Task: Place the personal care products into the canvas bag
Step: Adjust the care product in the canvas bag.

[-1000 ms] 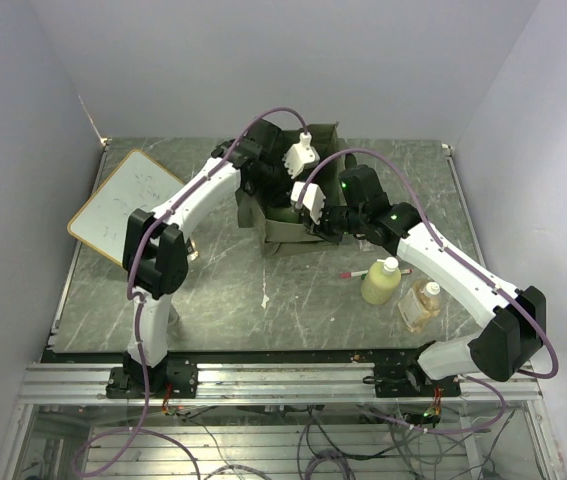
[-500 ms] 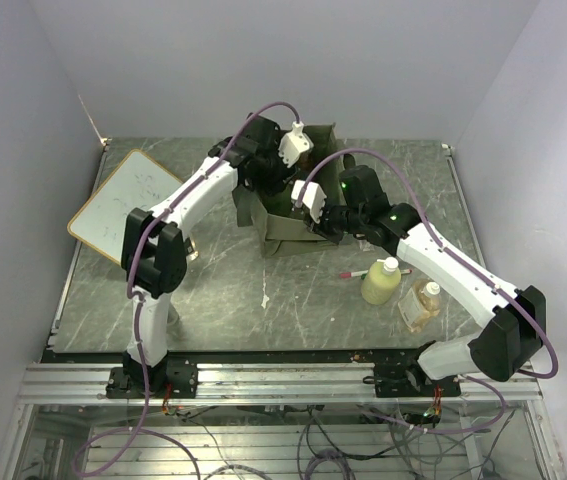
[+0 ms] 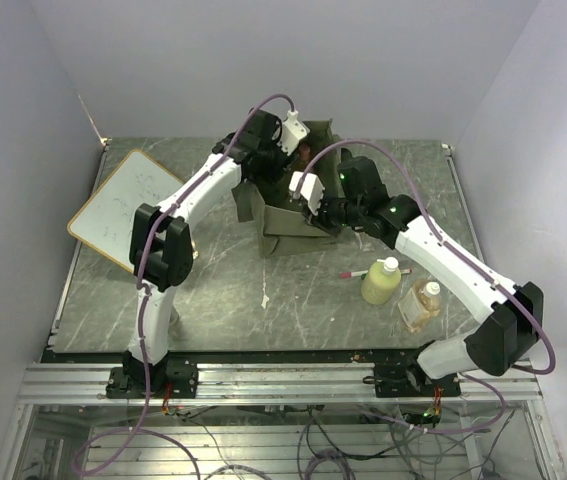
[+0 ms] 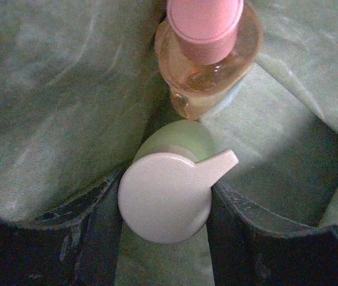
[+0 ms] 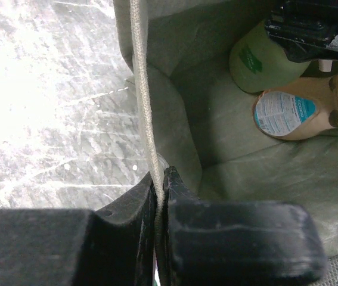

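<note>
Your left claw [image 4: 164, 196] is down inside the canvas bag [image 5: 138, 89], pinching the green bottle [image 4: 177, 138] by its white cap, just beside the peach bottle [image 4: 207, 65] that is in there too. Your right claw [image 5: 160, 179] is pressed together on the bag's rim, holding the mouth wide. Let go too high and the green bottle may topple onto the peach one. The cap's spout could also snag a finger and ride up as you lift out. If the rim slips, the wall sags onto your left arm. A second green bottle [image 3: 381, 282] and the amber bottle [image 3: 420, 305] sit on the tabletop [image 3: 223, 290].
</note>
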